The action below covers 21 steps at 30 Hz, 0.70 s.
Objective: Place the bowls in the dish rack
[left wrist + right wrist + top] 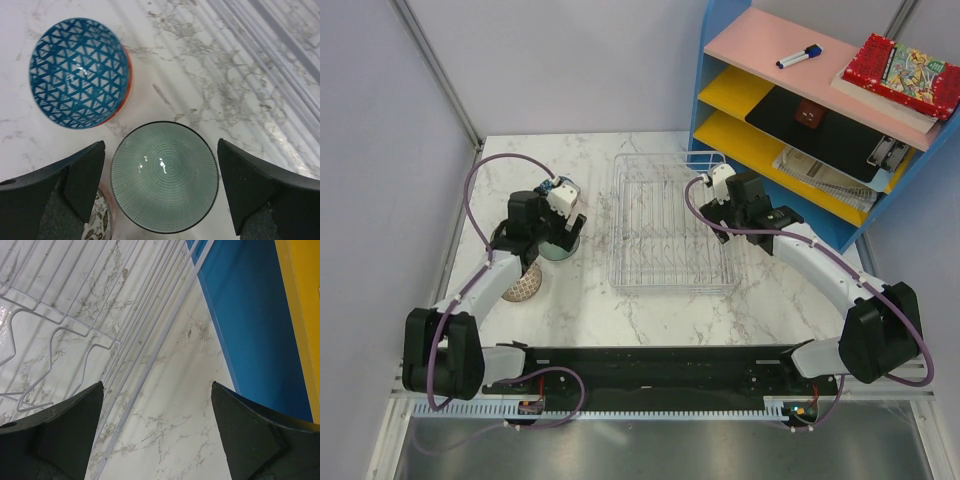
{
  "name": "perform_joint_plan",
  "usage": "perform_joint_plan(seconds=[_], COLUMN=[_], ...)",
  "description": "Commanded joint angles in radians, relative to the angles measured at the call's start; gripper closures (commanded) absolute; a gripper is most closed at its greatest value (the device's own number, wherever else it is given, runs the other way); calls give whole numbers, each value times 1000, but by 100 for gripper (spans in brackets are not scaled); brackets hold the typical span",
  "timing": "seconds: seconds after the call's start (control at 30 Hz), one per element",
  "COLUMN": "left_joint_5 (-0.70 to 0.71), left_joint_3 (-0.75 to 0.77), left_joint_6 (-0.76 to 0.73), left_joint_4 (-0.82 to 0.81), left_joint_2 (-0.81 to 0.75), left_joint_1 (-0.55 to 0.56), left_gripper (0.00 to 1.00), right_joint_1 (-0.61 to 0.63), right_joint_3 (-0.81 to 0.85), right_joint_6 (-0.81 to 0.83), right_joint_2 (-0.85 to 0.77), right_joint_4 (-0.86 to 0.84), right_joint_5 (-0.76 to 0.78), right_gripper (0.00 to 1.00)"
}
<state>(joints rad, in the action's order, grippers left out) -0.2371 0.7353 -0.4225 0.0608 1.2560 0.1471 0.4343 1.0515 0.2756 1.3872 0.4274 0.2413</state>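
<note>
White marble with gray veins covers the table, and pale walls close it in. From my seat far away, I see the dish rack in the middle of the top view. It is a big see-through tray made of thin silvery-white wire. It has a grid floor, low sides and rows of bent wires inside. No bowl is in it.

A blue shelf unit stands at 2 o'clock from the rack, with yellow and pink boards.

All the bowls sit at 9 o'clock from the rack. The left gripper hangs right over a green bowl with fine rings inside and a dark rim. Its fingers are spread as wide as they go, one on each side of the bowl, and they hold nothing. A blue bowl with a triangle pattern and an orange outside sits at 11 o'clock from the green one, just beside it. A third bowl peeks out at 8 o'clock (mostly hidden, so I can only see a dark leafy print).

The right gripper hovers over the rack's 3 o'clock edge, between the rack and the shelf. It is wide open too, with nothing in it.
</note>
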Motion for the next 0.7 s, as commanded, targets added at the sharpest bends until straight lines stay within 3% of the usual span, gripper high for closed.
perform_joint_plan(seconds=[0.0, 0.23, 0.43, 0.67], left_joint_5=[205, 226, 107, 84], left_joint_3=[29, 35, 46, 61], left_joint_6=[68, 94, 114, 123], left_joint_4=[-113, -127, -102, -85], left_joint_2=[14, 17, 0, 2], left_joint_1=[-12, -43, -93, -135], left_gripper=[0, 0, 0, 0], right_joint_1=[-2, -2, 0, 0], right_joint_3=[19, 18, 24, 19], right_joint_6=[-9, -6, -16, -9], right_joint_2=[-19, -40, -126, -174], right_joint_4=[-6, 11, 34, 25], right_joint_5=[1, -77, -223, -238], right_gripper=[5, 5, 4, 3])
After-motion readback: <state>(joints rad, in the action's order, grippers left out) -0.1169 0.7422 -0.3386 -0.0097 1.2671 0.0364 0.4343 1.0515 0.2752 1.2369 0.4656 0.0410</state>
